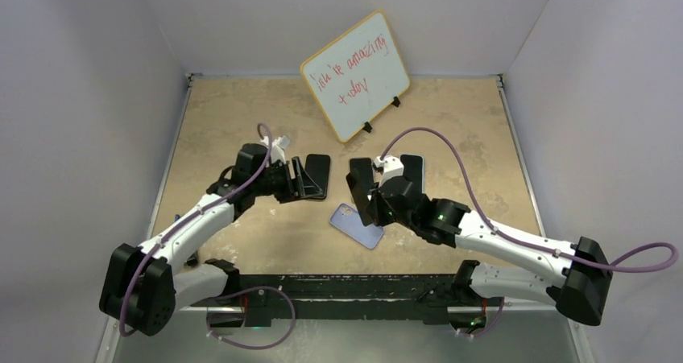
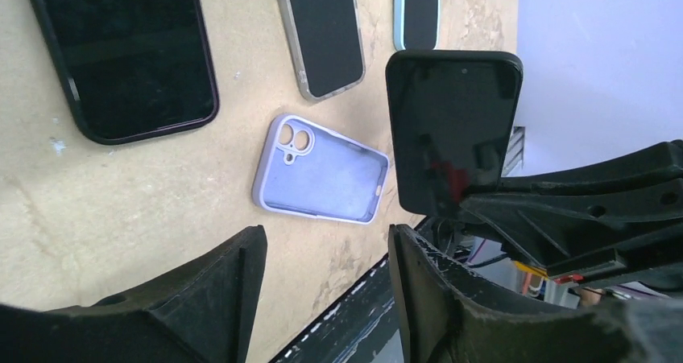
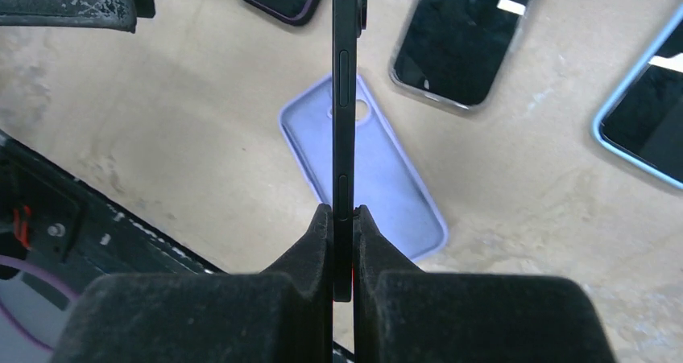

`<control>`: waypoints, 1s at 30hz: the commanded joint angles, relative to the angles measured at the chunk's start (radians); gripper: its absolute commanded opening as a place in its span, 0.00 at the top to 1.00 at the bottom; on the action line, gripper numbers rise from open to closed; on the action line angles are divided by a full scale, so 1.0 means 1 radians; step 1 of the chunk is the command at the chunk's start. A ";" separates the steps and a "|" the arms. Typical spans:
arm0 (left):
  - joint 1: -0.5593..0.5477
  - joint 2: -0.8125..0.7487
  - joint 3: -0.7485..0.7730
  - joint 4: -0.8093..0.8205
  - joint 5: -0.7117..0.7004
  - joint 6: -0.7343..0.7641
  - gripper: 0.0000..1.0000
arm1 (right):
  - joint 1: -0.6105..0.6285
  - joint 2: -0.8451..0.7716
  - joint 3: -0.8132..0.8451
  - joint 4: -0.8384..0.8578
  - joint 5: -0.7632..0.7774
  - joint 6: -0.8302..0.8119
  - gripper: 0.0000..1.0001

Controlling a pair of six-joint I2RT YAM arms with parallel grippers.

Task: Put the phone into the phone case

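A black phone [image 3: 344,97] stands on edge in my right gripper [image 3: 344,218], which is shut on its lower end. The same phone [image 2: 451,129] shows its dark screen in the left wrist view. It hangs just above the lavender phone case [image 1: 357,224], which lies open side up on the table, also seen as the phone case [image 2: 322,174] and phone case [image 3: 387,178]. My left gripper [image 2: 326,250] is open with nothing between its fingers. It sits to the left of the case, as the left gripper [image 1: 304,178] in the top view.
A phone in a black case [image 2: 129,49], one in a clear case [image 2: 322,33] and one in a light blue case [image 2: 417,9] lie on the table beyond the lavender case. A whiteboard [image 1: 354,73] leans at the back. The table's dark front rail [image 2: 362,307] is close below.
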 commanded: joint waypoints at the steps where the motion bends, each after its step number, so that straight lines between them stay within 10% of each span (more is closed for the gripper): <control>1: -0.117 0.018 -0.024 0.067 -0.205 -0.066 0.43 | 0.001 -0.078 -0.021 -0.038 0.058 -0.017 1.00; 30: -0.449 0.392 0.059 0.081 -0.592 -0.038 0.76 | 0.001 -0.242 -0.158 0.025 0.036 0.072 1.00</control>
